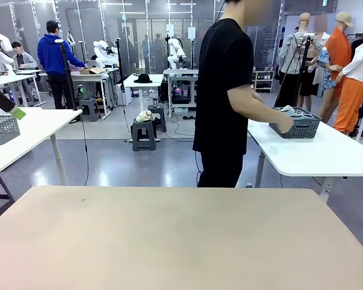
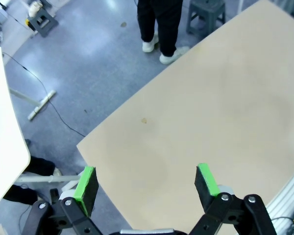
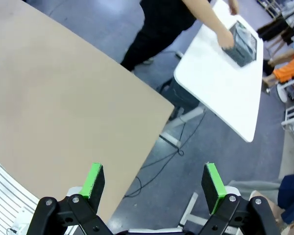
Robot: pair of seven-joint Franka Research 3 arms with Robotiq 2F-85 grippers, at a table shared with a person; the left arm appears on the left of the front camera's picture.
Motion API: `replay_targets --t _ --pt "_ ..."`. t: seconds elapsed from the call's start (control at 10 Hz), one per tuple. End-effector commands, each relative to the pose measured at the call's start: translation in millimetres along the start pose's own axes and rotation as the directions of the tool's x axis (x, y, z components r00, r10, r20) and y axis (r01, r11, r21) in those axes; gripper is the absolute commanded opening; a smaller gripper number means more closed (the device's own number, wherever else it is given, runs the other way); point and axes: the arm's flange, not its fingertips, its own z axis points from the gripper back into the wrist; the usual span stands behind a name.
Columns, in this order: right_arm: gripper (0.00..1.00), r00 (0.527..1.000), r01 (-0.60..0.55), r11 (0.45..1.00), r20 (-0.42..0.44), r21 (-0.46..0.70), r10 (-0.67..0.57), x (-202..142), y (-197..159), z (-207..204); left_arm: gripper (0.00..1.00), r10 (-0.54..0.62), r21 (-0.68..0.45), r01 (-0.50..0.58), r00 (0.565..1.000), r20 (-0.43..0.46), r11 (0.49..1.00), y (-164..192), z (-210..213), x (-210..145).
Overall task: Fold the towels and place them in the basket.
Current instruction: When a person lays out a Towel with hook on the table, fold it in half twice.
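The dark grey basket (image 1: 297,125) stands on a white side table (image 1: 327,158) at the right, beyond my beige table (image 1: 181,235). A grey-blue towel (image 1: 288,110) lies bunched in it. A person in black stands beside it with a hand (image 1: 284,122) at the basket. From the right wrist, the basket (image 3: 244,43) is far off at the top right. My left gripper (image 2: 144,171) hangs open over the beige table's edge, holding nothing. My right gripper (image 3: 153,170) is open too, above the floor just past that table's side.
A paler lattice basket (image 1: 1,128) sits on another white table (image 1: 30,136) at the left. A cable (image 3: 157,161) trails over the floor between the beige table and the white side table. Stools and other workbenches stand farther back.
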Motion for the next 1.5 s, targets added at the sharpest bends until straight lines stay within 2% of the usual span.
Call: replay_targets --t 0.0,0.2,0.5,0.9,1.2,1.4 --pt "1.00 0.999 -0.023 0.994 0.052 0.108 0.018 31 -5 18 1.00 -0.028 -0.019 0.028 1.000 -0.014 0.999 14 34 19" --pt "1.00 0.995 -0.056 0.982 0.088 0.181 0.040 55 1 37 1.00 -0.059 -0.011 0.059 0.998 -0.021 0.998 18 63 36" --pt "1.00 0.991 -0.105 0.972 0.103 0.209 0.084 70 -2 74 1.00 -0.121 -0.061 0.119 0.992 -0.030 0.991 29 101 49" --pt "1.00 0.984 -0.158 0.959 0.123 0.234 0.132 67 -4 107 1.00 -0.152 -0.136 0.151 0.988 0.004 0.979 30 109 59" --pt "1.00 0.978 -0.186 0.944 0.140 0.271 0.153 67 -4 103 1.00 -0.127 -0.240 0.153 0.985 0.119 0.959 25 115 59" --pt "1.00 0.977 -0.187 0.944 0.149 0.273 0.151 68 -3 97 1.00 -0.119 -0.224 0.153 0.980 0.159 0.962 23 122 59"
